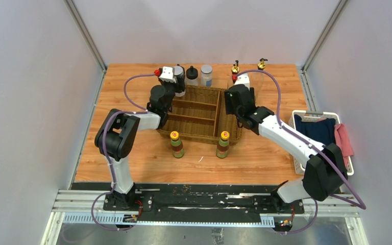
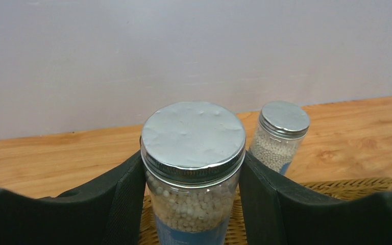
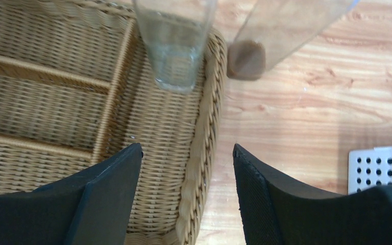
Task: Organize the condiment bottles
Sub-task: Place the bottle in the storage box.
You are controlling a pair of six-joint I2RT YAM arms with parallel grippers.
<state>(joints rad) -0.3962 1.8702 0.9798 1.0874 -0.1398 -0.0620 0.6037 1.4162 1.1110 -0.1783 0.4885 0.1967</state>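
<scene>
Grey-lidded jar (image 2: 193, 139) upright, long axis vertical, in left pincer (image 2: 193, 164)

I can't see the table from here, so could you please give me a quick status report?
Left hand shut on a grey-lidded jar at the far rim of the basket. Right hand open, empty, above its right side. Nothing blocking.

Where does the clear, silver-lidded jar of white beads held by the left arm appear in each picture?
Top external: clear silver-lidded jar at the far-left corner of the woven wicker basket, in the left gripper.
Left wrist: centre foreground.
Right wrist: not in it.
Shared landmark: the basket, in all three.
</scene>
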